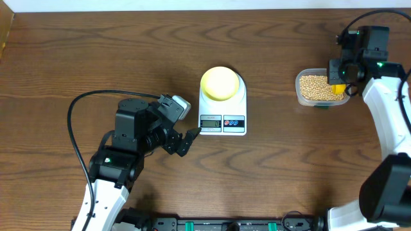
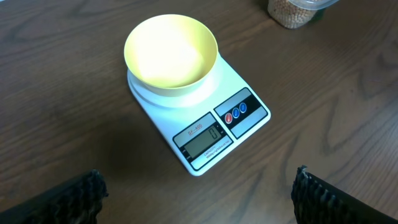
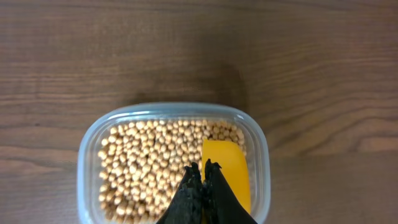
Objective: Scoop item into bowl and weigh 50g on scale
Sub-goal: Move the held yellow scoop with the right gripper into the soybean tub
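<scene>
While the beans lay in the clear tub directly under the shut right jaws, beside the yellow scoop, the empty bowl sat on the scale leftward, nearer the wide left jaws.

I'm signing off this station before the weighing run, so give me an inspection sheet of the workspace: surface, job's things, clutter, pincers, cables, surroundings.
Surface: brown wood-grain table.
Job's things: pale-yellow bowl, empty, sits on the white scale; beans fill a clear container, with a yellow scoop in it.
Clutter: nothing seen.
Pincers: left pincer open, facing the scale; right pincer shut over the container, at the scoop; whether it grips the scoop is unclear.
Cables: black cable loops over the table.
Surroundings: black rail at the near edge.
</scene>
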`<state>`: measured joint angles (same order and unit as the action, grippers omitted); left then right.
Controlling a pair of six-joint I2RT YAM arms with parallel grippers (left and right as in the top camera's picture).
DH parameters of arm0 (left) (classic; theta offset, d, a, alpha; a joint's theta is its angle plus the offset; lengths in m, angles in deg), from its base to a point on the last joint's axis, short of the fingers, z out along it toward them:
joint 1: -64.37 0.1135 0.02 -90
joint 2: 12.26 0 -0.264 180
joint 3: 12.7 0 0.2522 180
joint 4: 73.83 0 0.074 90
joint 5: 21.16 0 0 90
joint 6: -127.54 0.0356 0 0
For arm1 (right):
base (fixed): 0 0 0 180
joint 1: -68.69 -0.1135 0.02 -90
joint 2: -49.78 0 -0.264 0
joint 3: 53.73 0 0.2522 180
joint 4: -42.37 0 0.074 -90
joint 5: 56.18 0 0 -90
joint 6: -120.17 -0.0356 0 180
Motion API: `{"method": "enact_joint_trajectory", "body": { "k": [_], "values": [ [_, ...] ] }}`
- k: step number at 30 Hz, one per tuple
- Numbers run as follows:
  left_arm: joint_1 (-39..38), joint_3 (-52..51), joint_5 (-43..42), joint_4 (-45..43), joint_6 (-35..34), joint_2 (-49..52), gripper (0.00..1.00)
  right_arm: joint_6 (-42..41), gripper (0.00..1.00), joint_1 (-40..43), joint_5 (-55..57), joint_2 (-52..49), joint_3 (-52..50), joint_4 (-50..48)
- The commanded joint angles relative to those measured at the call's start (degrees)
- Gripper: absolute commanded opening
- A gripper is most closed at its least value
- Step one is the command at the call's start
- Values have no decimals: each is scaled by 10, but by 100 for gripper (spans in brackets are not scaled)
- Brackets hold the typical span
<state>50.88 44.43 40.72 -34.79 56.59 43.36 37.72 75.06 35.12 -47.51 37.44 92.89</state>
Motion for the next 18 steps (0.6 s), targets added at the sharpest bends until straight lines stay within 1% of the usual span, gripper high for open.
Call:
{"method": "enact_joint_trajectory", "body": {
  "k": [1, 6, 9, 14, 18],
  "values": [
    [3, -5, 3, -1, -7, 1, 98, 11, 1, 2, 3, -16, 8, -7],
    [3, -5, 3, -1, -7, 1, 98, 11, 1, 2, -1, -50, 8, -10],
    [3, -5, 3, -1, -7, 1, 98, 11, 1, 2, -25, -69, 8, -7],
    [3, -5, 3, -1, -7, 1, 98, 6, 1, 2, -78, -72, 8, -2],
    [3, -5, 3, -1, -7, 1, 98, -2, 1, 5, -86, -71, 8, -2]
  ]
}}
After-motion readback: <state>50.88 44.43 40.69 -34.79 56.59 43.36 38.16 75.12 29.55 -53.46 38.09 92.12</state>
